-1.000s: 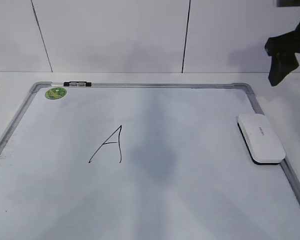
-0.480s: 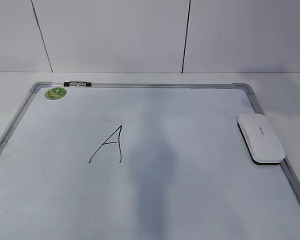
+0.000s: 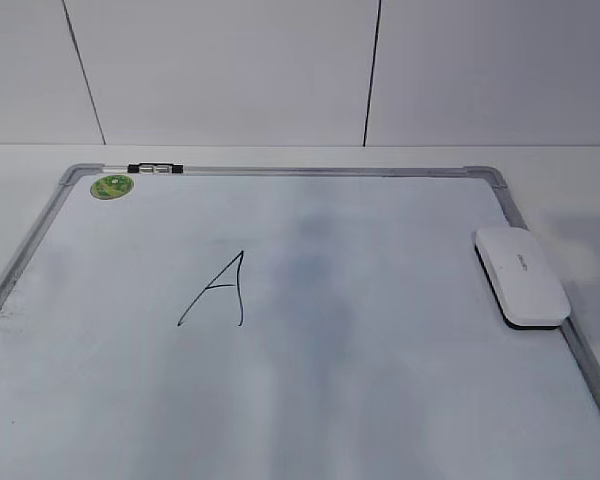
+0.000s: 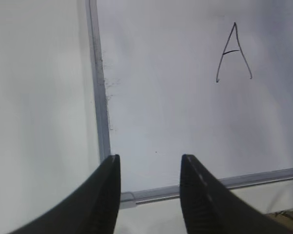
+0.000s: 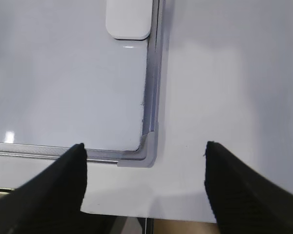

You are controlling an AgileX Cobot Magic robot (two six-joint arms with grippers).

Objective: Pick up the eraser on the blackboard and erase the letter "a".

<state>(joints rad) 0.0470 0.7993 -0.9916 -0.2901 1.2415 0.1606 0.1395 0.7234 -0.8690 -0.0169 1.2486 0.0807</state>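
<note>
- Right hand (image 5: pixel 144 161): wide open, empty, high over the near right corner piece (image 5: pixel 141 148) of the blackboard (image 3: pixel 380 350).
- Left hand (image 4: pixel 149 168): narrower gap, empty, over the near left frame.
- Eraser (image 3: pixel 521 273): flat at the board's right edge, overhanging the frame; a pinch could skid it off onto the counter (image 5: pixel 224 73).
- Only a capital "A" (image 3: pixel 218 290) shows; risk of a smeared, partial wipe.
- Far: green magnet (image 3: pixel 112 185), marker (image 3: pixel 154 168), panelled wall (image 3: pixel 280 70).

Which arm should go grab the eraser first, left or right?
Right. The eraser lies on the blackboard's right edge, ahead of the open right pincer; the left pincer is at the opposite side.
</note>
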